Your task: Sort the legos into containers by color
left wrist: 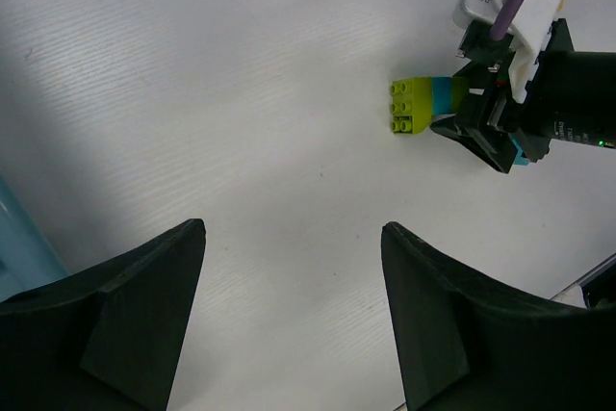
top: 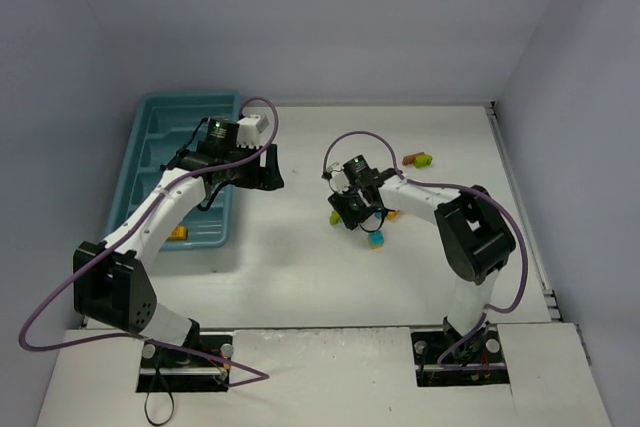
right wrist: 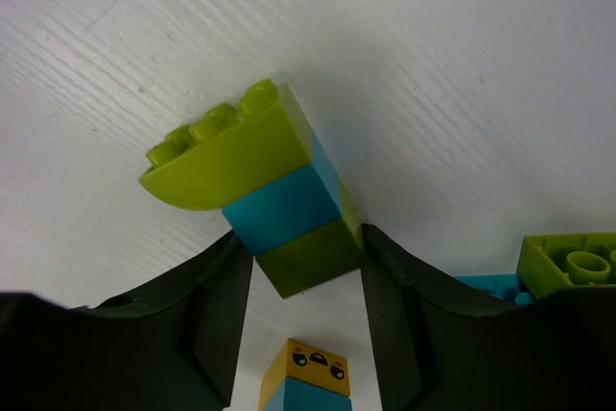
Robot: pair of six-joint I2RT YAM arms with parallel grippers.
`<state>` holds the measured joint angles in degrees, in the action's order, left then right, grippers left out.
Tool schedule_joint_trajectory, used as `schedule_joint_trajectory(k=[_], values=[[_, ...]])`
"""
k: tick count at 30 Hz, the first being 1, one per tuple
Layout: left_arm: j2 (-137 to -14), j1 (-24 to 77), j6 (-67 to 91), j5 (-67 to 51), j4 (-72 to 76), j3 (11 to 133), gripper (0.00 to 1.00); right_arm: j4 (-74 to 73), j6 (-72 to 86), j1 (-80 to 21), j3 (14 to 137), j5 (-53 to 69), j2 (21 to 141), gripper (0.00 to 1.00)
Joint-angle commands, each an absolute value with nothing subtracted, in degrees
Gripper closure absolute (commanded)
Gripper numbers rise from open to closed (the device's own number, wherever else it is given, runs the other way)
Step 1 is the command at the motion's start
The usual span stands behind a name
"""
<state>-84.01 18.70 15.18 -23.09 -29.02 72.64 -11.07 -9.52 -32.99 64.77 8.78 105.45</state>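
Observation:
My right gripper (top: pixel 347 213) (right wrist: pixel 306 238) is shut on a stack of lego bricks (right wrist: pixel 274 185), lime, cyan, lime, gripping its bottom lime brick; the curved lime top points away. The stack also shows in the left wrist view (left wrist: pixel 419 103) and as a lime tip from above (top: pixel 335 217). A yellow-on-cyan brick (right wrist: pixel 306 377) (top: pixel 376 239) lies just below the jaws. A lime brick (right wrist: pixel 568 262) sits at the right. My left gripper (top: pixel 270 169) (left wrist: pixel 294 226) is open and empty over bare table, right of the teal tray (top: pixel 150 137). An orange brick (top: pixel 178 233) lies in the tray's near end.
A brown and a lime brick (top: pixel 418 159) lie at the back right. An orange-yellow brick (top: pixel 392 213) lies beside the right arm. The tray's edge (left wrist: pixel 19 238) shows at the left of the left wrist view. Walls close the table on three sides.

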Motion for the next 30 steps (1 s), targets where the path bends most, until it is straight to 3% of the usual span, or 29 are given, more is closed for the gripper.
schedule_joint_trajectory(k=[1, 5, 10, 12, 30], values=[[-83.41, 18.98, 13.89, -24.17, -27.77, 75.67, 0.32, -12.39, -12.13, -32.78, 66.71, 11.77, 106.08, 0.58], [-83.06, 18.98, 13.8, -23.91, -28.3, 75.24, 0.32, -11.78, -9.76, -33.31, 68.99, 14.5, 107.84, 0.84], [-83.14, 18.98, 13.89, -24.25, -27.95, 74.36, 0.32, -10.37, -7.29, -33.75, 70.93, 16.08, 109.6, 0.88], [-83.23, 18.98, 14.06, -24.61, -27.86, 73.92, 0.32, -9.32, -7.21, -33.92, 70.66, 16.7, 109.43, 1.0], [-87.97, 19.07, 23.99, -39.98, -17.76, 74.09, 0.32, 8.17, -8.08, -34.98, 60.21, 20.74, 90.18, 1.0]])
